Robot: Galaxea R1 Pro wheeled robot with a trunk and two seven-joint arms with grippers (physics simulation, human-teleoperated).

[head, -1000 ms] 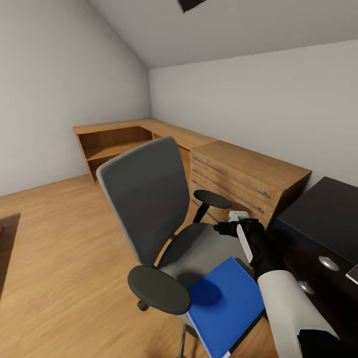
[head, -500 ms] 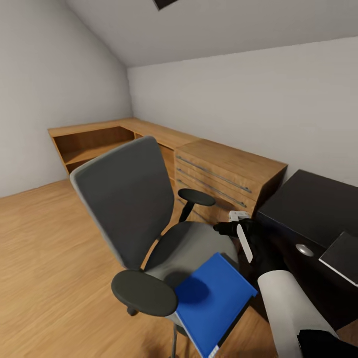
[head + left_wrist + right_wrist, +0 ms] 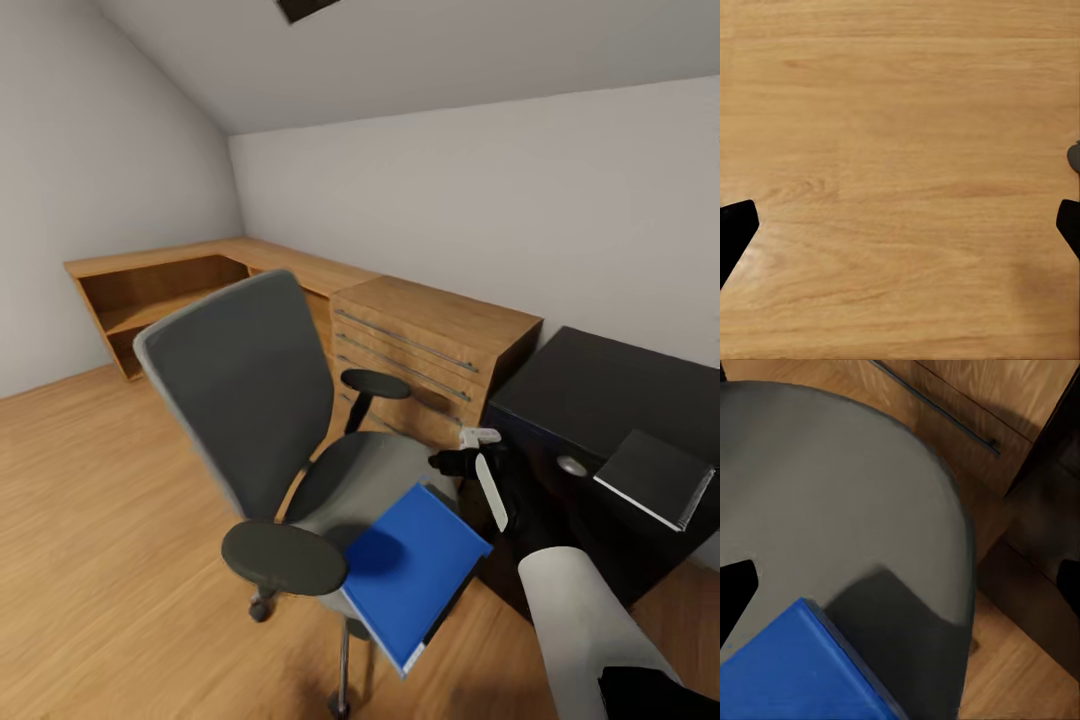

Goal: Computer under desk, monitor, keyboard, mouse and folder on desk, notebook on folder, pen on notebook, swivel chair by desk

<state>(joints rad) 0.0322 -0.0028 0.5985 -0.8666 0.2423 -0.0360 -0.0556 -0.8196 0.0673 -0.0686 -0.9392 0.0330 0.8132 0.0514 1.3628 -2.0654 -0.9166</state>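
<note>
Fingers (image 3: 739, 592) spread wide over folder (image 3: 795, 667) on swivel chair (image 3: 250, 390); left fingers (image 3: 735, 232) likewise apart above floor (image 3: 900, 150).

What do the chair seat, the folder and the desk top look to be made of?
Swivel chair seat: matte grey padding, probably fabric, no shine. Folder: smooth bright blue cover, likely plastic or card, pale page edges. Desk top: black, apparently laminate; gloss is unclear.

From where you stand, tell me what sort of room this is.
Likely a home office corner in an attic bedroom: a grey swivel chair carrying a blue folder, a black desk, a low wooden cabinet, under a sloped ceiling.
</note>
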